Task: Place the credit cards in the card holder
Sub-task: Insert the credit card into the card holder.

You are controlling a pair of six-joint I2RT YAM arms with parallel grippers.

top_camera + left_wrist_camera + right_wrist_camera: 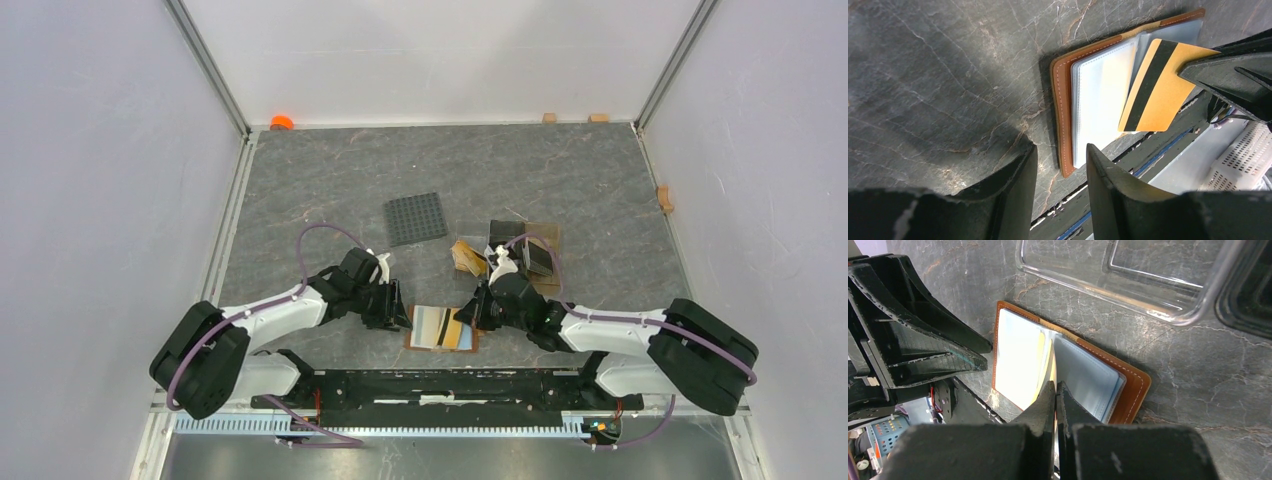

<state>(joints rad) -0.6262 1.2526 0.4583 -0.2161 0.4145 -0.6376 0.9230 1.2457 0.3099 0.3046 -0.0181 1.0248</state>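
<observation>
At the near edge of the counter [330,170], the card holder [440,328] is lying open. My right claw [468,314] is pinching a yellow card [1153,90] over its clear sleeves [1100,95] — my left claw [402,316] is hovering parted and empty just left of it.

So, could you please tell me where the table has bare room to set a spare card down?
The table is bare across the back beyond the studded plate, left of that plate, and right of the clear stand. The front is crowded: left gripper and right gripper meet over the card holder.
</observation>
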